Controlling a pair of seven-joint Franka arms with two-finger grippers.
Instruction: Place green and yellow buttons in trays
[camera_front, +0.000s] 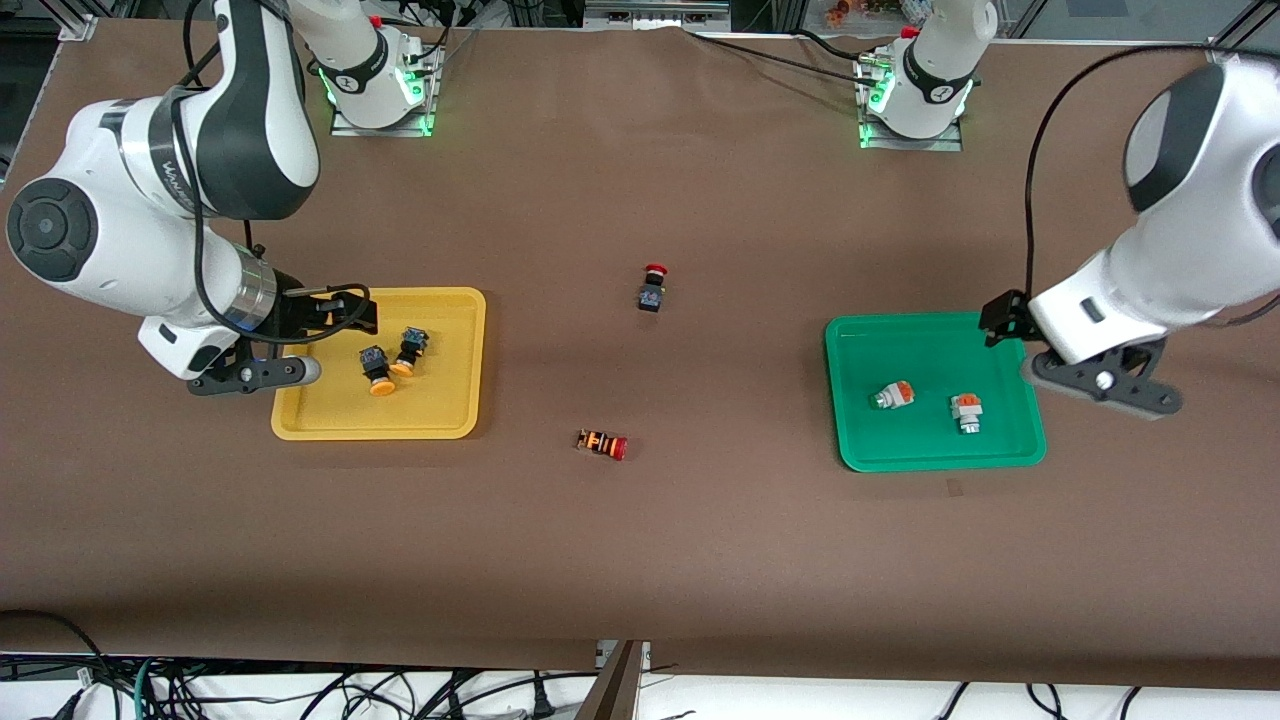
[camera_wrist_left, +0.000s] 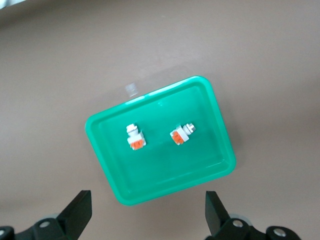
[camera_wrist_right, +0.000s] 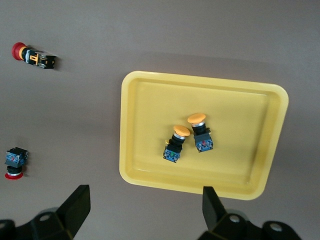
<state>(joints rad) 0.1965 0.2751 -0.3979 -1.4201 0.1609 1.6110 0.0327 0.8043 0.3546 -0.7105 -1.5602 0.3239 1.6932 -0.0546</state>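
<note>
R gripper is hovering over the yellow tray's edge at the right arm's end of the table. Its jaws are standing wide and carrying nothing. Both yellow btns are lying in that tray on their sides, touching or nearly so: one is sitting nearer the front cam, the other just beside it and a bit farther back.

Mid-table, btwn the trays, two red-cap btns are lying on the bare cloth. The black one is sitting farther from the cam and the striped one nearer. Neither belongs to the job, so they're staying out.

The green tray is sitting toward the left arm's end, holding both green btns apart from each other: one toward the table's middle, the other toward the left arm's end. L gripper is hanging over that tray's edge at the left arm's end, jaws also wide and empty.

Progress, as I'm judging it: all four btns are resting in their trays, so sorting is looking done. Nothing is left to pick; prob only the arms pulling clear is remaining.
</note>
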